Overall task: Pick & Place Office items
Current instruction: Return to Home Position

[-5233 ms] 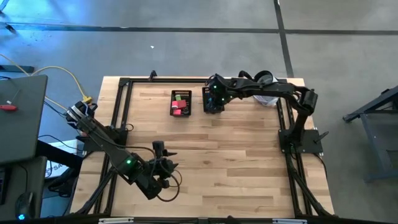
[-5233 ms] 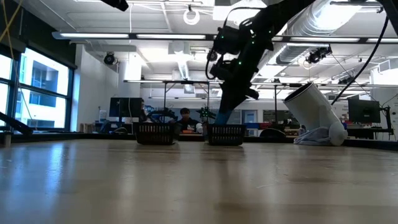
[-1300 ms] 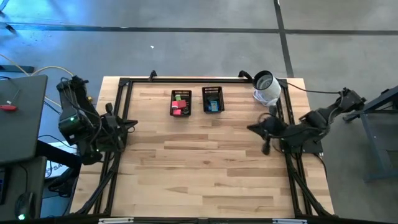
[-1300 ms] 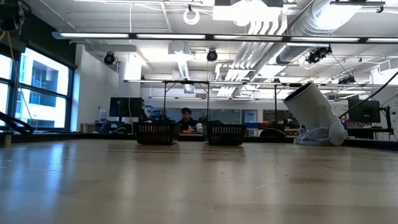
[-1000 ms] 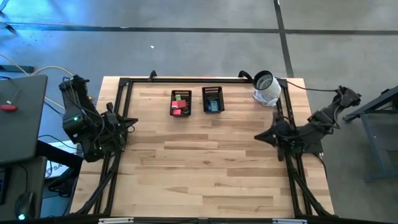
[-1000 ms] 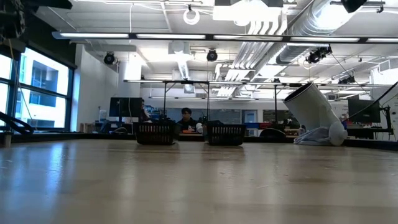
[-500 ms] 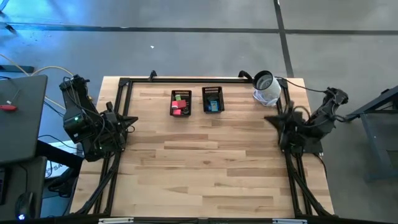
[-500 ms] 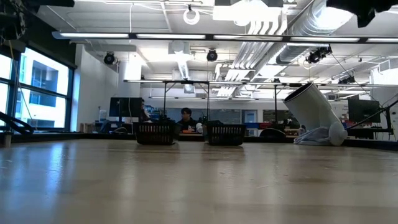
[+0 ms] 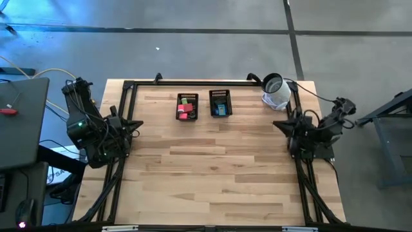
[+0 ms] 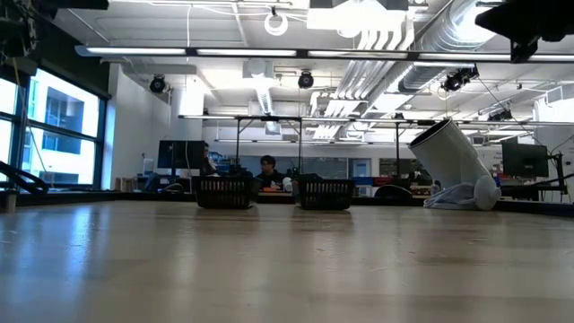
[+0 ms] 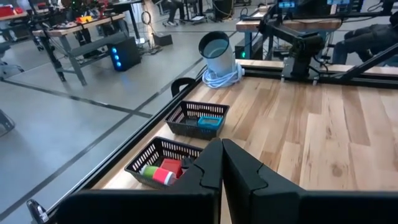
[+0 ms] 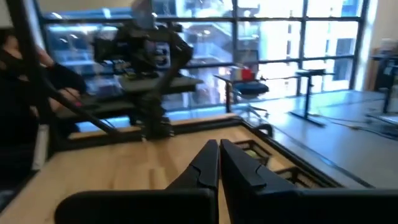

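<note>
The office items lie in two black mesh trays at the table's far side. The left tray (image 9: 178,109) holds red, pink and green pieces (image 9: 187,111), which also show in the left wrist view (image 11: 169,168). The right tray (image 9: 211,106) holds a blue-teal piece (image 9: 220,108) (image 11: 209,121). My left gripper (image 9: 134,125) is folded back at the table's left edge, shut and holding nothing (image 11: 221,149), level and pointing across the table past the trays. My right gripper (image 9: 276,124) is folded back at the right edge, shut and holding nothing (image 12: 219,148).
A white cylinder (image 9: 275,92) with a dark opening lies tilted on a coiled white cable at the far right corner (image 10: 453,161). A black metal frame (image 9: 193,82) runs along the table's far, left and right edges. People sit at desks in the room beyond the table.
My right gripper has drawn back toward the table's right edge and risen toward the near edge as the arm folded back over its base. It has closed. The trays and their pieces have not moved.
</note>
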`<state>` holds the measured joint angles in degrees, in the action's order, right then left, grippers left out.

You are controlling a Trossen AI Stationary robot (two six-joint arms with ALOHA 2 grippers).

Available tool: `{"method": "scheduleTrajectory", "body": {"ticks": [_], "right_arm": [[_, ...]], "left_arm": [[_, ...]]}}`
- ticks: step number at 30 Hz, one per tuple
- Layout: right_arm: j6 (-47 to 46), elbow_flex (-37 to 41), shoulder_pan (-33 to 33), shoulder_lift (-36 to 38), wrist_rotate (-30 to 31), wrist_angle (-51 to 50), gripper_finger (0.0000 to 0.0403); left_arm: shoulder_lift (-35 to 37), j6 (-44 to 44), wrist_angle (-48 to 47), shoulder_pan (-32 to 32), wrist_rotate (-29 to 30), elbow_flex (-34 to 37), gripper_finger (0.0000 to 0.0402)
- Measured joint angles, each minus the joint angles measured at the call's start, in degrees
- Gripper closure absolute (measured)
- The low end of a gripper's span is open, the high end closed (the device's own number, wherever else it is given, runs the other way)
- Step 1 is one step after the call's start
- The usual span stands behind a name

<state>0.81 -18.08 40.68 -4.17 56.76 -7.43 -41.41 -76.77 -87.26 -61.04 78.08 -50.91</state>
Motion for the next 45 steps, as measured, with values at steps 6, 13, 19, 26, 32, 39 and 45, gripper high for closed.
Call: {"method": "scheduleTrajectory", "body": {"ticks": [6, 13, 19, 26, 32, 39, 45], "right_arm": [[0.9, 6.0, -1.6, 1.3, -5.5, 7.1, 0.0401], [0.1, 6.8, -3.6, 1.3, -14.4, 8.1, 0.0401], [-0.3, 10.2, -6.2, 1.3, -25.7, 8.5, 0.0401], [-2.5, 14.1, -10.4, 1.3, -35.2, 11.3, 0.0401], [-2.4, 14.4, -15.2, 1.3, -44.6, 11.4, 0.0401], [-4.5, 17.5, -21.1, 1.8, -49.7, 10.9, 0.0401], [-6.5, 17.5, -25.1, 2.4, -55.1, 11.1, 0.0401]], "left_arm": [[0.0, -1.1, 0.4, 0.0, 0.2, 1.2, 0.0401], [0.0, -1.2, 1.0, 0.0, 0.2, 1.4, 0.0401], [0.0, -1.7, 1.8, 0.0, 0.1, 3.0, 0.0401], [0.0, -2.8, 2.7, 0.0, 0.2, 3.8, 0.0401], [0.0, -2.8, 3.2, 0.0, 0.2, 3.8, 0.0401], [-0.3, -2.6, 3.9, 0.0, 0.0, 4.0, 0.0401], [-0.5, -2.6, 4.2, 0.0, -0.2, 4.3, 0.0401]]}}
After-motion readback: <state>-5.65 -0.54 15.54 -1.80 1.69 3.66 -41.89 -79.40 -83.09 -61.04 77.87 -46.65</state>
